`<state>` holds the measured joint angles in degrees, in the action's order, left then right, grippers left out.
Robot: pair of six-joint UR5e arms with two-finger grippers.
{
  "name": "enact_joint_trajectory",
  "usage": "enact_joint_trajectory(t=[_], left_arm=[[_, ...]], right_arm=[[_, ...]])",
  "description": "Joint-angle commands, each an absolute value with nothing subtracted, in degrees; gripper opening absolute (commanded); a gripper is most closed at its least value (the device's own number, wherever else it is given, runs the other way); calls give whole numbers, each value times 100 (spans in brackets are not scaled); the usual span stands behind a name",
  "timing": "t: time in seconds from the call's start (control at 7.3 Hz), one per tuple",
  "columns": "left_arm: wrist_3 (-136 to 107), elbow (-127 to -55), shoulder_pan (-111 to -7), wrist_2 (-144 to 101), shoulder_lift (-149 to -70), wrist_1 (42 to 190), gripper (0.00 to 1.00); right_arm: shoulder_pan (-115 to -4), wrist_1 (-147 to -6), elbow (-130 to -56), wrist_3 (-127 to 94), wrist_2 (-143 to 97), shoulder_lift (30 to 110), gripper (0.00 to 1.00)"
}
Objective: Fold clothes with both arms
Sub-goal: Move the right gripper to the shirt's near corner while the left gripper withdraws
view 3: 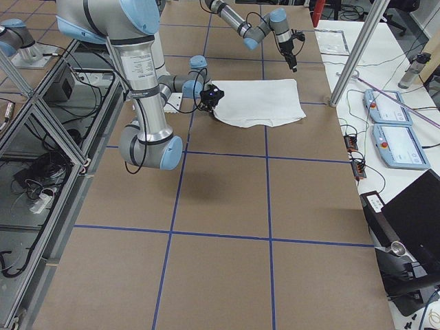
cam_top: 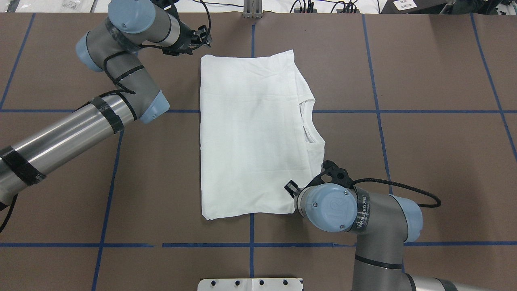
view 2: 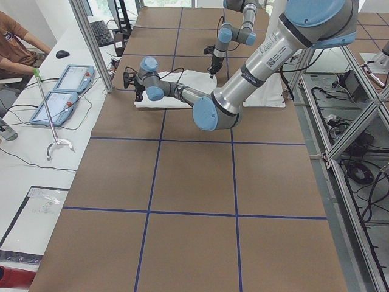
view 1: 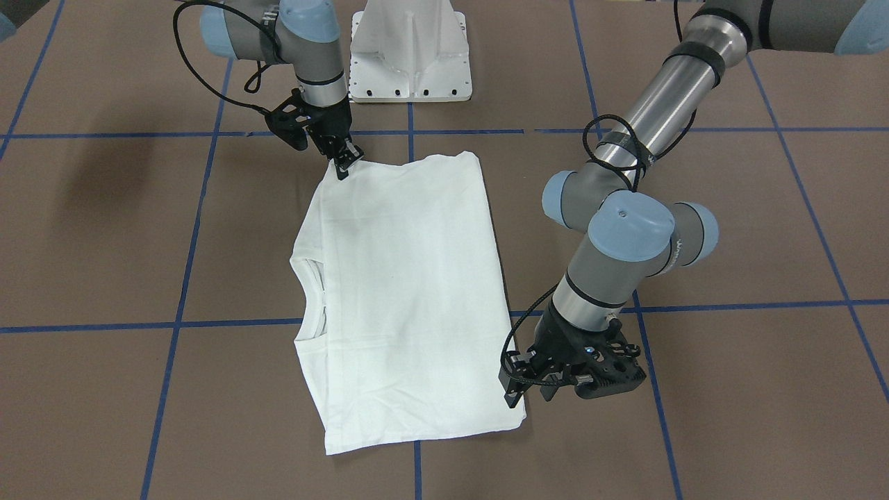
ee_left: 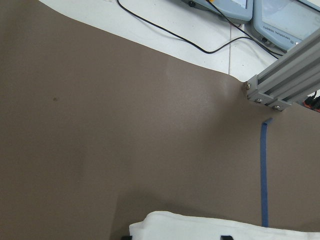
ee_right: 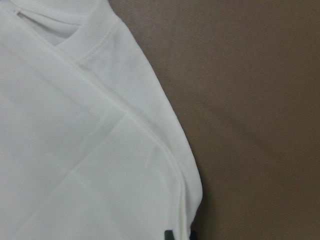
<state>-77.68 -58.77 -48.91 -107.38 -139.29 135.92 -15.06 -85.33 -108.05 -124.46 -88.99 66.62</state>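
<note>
Overhead exterior: T-shirt (cam_top: 250, 133) lay lengthwise toward the worktop's (cam_top: 424, 161) far edge; my left gripper (view 1: 529, 394) gaped at one corner, right gripper (view 1: 342, 165) apparently clamped the opposite.

Bright, even overhead light. Soft shadow left of right arm (view 1: 312, 48) on table (view 1: 104, 163). Shirt (cam_top: 250, 133) near blown out. Glare on left arm (cam_top: 68, 135) tube. Right wrist view blurred.
</note>
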Motion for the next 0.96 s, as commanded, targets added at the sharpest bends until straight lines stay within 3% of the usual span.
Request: enact_joint_trajectory(t=[0.0,0.55,0.82], left_arm=[[-7848,-6639,-4826,-10976,-13442,13500,66],[-9841,-10090,-3406,-10516,-11177,13036,66],[-10534,-11036,-2509,-9951,-10618,12204,66]], right_arm=[[-1512,-8569,-10977,-12454,-8912,6706,0],[-1336,-8578,-11337,-12454,-8930,6811,0],[-1336,-8578,-11460,-12454,-8930,6881,0]])
